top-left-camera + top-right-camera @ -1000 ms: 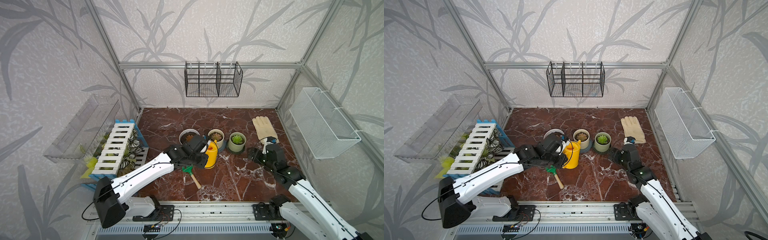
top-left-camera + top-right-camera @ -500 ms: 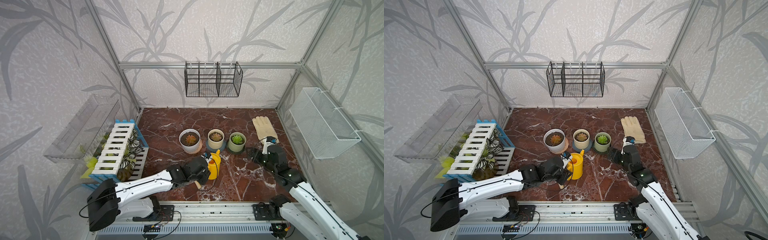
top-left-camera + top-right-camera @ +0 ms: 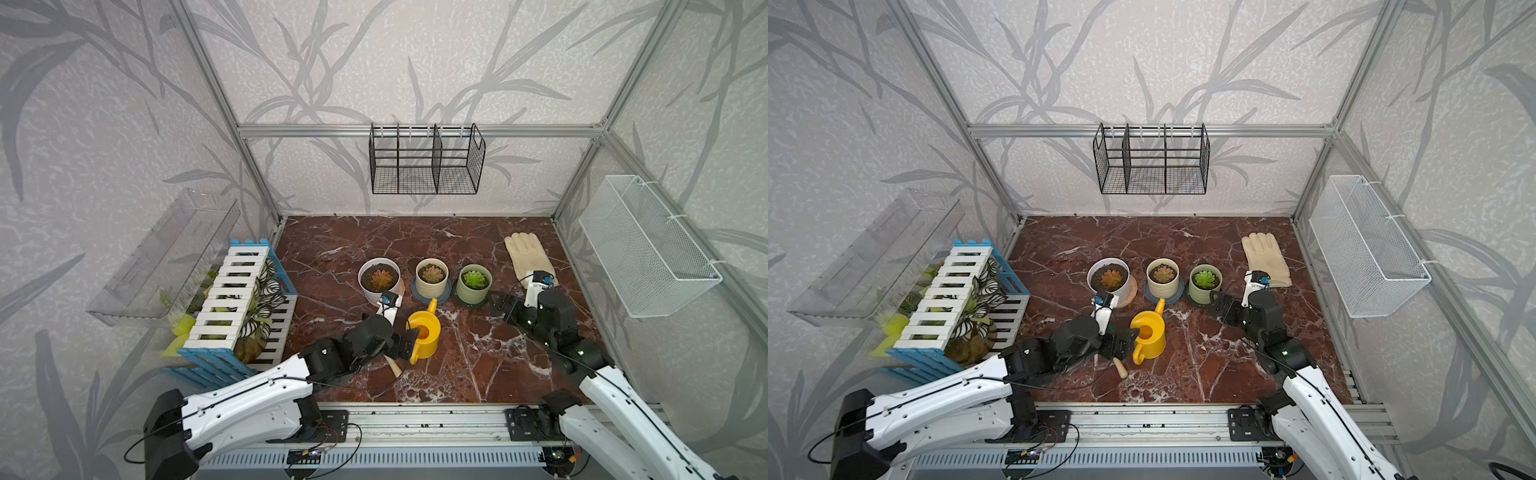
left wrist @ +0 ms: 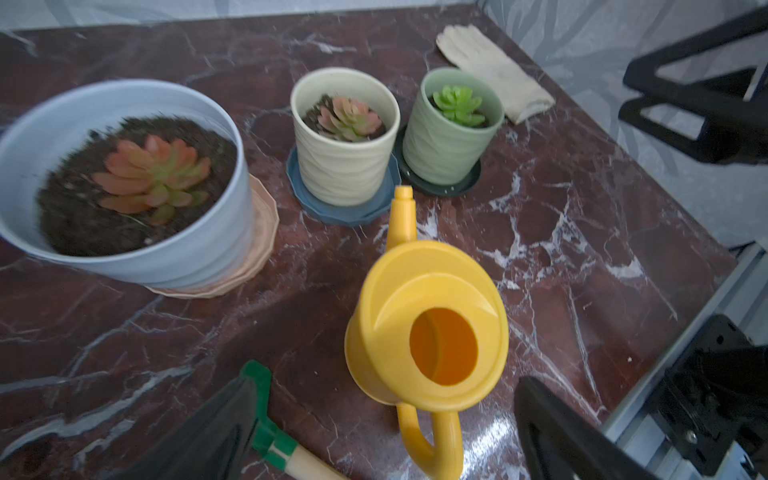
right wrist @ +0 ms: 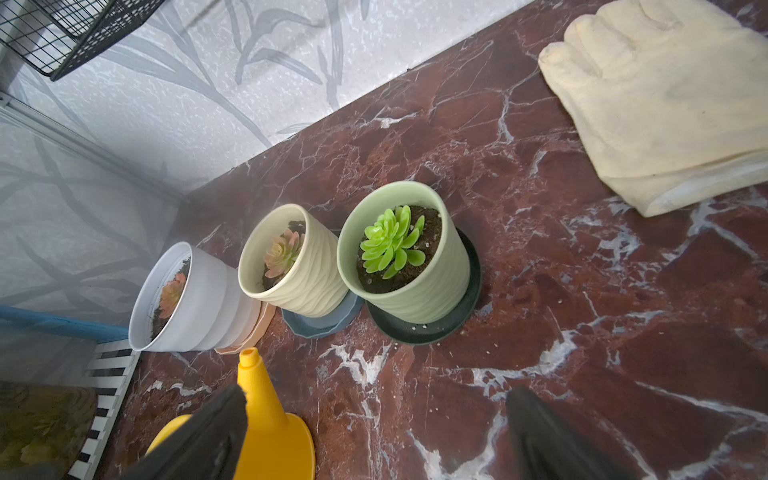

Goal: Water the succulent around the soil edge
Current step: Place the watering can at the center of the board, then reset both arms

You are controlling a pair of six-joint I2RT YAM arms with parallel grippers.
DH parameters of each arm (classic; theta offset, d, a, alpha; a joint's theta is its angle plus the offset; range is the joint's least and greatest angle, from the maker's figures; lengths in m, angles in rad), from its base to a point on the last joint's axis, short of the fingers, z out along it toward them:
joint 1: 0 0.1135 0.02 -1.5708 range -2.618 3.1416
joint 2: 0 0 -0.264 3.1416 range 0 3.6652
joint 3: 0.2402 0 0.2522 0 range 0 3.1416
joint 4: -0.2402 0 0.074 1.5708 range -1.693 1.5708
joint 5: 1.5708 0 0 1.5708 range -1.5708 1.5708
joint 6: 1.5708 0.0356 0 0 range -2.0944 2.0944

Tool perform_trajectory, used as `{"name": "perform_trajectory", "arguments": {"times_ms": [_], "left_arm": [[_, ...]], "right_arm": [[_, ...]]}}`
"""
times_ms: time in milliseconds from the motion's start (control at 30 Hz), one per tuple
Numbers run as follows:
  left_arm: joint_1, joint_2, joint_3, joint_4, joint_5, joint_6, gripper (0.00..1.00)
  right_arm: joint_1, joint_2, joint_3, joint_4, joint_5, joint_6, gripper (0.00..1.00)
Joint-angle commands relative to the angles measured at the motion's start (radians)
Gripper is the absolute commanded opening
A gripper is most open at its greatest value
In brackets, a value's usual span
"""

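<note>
A yellow watering can (image 3: 424,332) (image 4: 432,332) stands upright on the marble floor, its spout towards the pots. My left gripper (image 3: 409,345) (image 4: 386,399) is open, and the can's handle sits between its fingers without touching either. Behind the can, three succulents stand in a row. An orange one grows in a white pot (image 3: 379,279), a pinkish one in a cream pot (image 3: 431,274) and a green one in a green pot (image 3: 473,280) (image 5: 399,249). My right gripper (image 3: 505,307) (image 5: 376,399) is open and empty, just right of the green pot.
A green hand rake with a wooden handle lies under my left gripper. A cream glove (image 3: 528,257) lies at the back right. A blue-and-white crate (image 3: 241,307) of plants stands on the left. Wire baskets (image 3: 424,160) (image 3: 648,253) hang on the walls.
My left arm brought the watering can from beside the pots down to the floor nearer the front and opened its jaws, letting go of the handle. My right gripper opened a little wider.
</note>
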Motion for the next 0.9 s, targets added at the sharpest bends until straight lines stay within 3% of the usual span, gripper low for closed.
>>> {"name": "perform_trajectory", "arguments": {"times_ms": [0,200,433,633,867], "left_arm": [[0.064,0.001,0.067,0.059,-0.24,0.081,1.0],[0.308,0.104,0.116,0.242,-0.3,0.234,1.0],[0.517,0.204,0.002,0.58,-0.347,0.403,1.0],[0.743,0.302,-0.144,0.696,-0.269,0.366,1.0],[0.868,0.402,-0.35,1.133,-0.245,0.396,1.0]], "right_arm": [[-0.003,0.043,0.042,0.01,-0.005,0.007,0.99],[-0.002,0.134,0.074,0.019,0.054,0.002,0.99],[-0.003,0.248,0.109,0.086,0.094,-0.047,0.99],[-0.003,0.267,0.102,0.152,0.121,-0.072,0.99],[-0.004,0.259,0.097,0.149,0.182,-0.091,0.99]]}}
